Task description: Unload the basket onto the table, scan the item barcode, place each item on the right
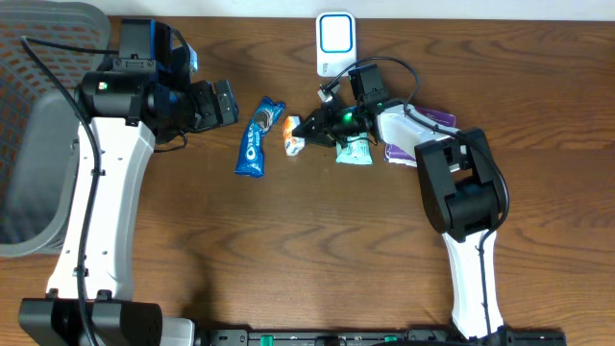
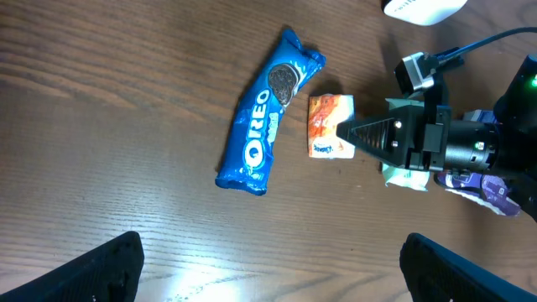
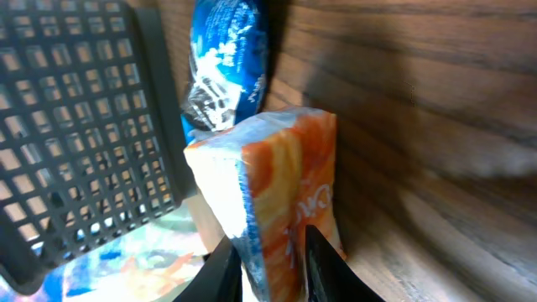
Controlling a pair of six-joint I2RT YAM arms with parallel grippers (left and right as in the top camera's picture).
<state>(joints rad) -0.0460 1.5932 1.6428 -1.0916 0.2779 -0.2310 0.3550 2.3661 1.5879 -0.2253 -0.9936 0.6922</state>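
And the right end effector (image 1: pixel 301 128) straddles the orange packet (image 1: pixel 292 132), can't tell if it's pinching, scanner (image 1: pixel 335 40) just beyond; left end effector (image 1: pixel 229 101) gapes wide, farther off.

Blue Oreo pack (image 1: pixel 259 136) lying flat and slanted on dark wooden table (image 1: pixel 317 250), grey mesh basket (image 1: pixel 29 96) at the table's left edge, teal-and-white packet (image 1: pixel 354 152) just beside purple wrapper (image 1: pixel 437 118) toward the right, both partly hidden
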